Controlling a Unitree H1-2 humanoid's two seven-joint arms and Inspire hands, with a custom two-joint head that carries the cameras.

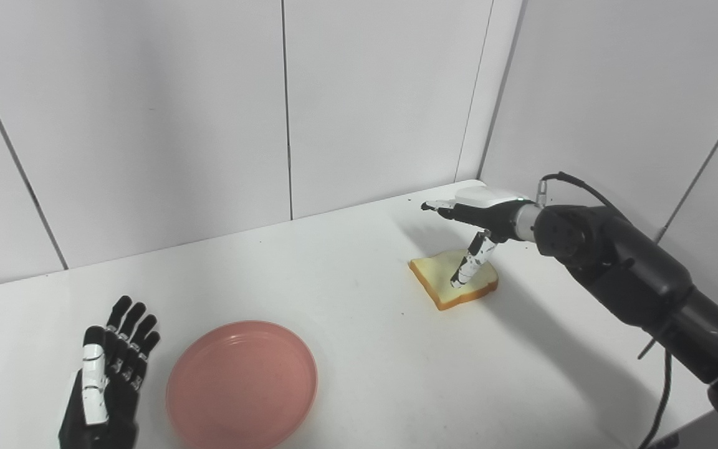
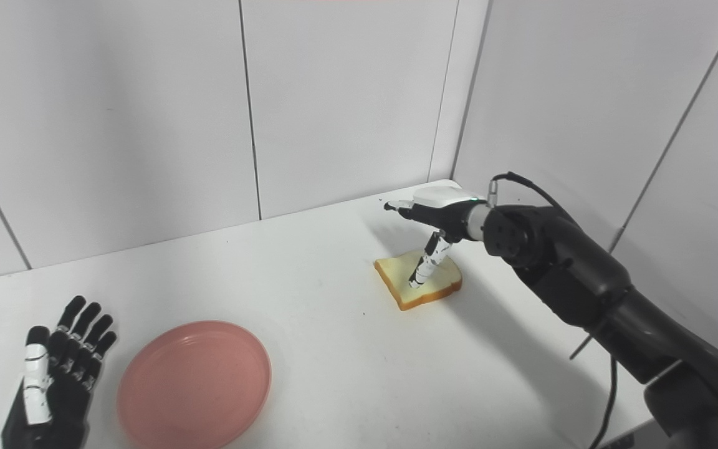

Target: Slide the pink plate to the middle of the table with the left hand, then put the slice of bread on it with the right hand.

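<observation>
The pink plate (image 1: 242, 383) lies flat near the table's front, left of centre. Just to its left rests my left hand (image 1: 110, 374), open, fingers spread and pointing away, a small gap between it and the rim. A slice of bread (image 1: 440, 277) with a tan crust lies flat toward the back right. My right hand (image 1: 474, 227) hovers over it, open, fingers stretched out level and the thumb (image 1: 472, 260) pointing down at the bread's top face; I cannot tell whether the thumb tip touches it.
White wall panels close off the back and right of the white table (image 1: 359, 349), meeting in a corner behind the bread. The right forearm (image 1: 639, 280) and its cable (image 1: 661, 399) cross the table's right edge.
</observation>
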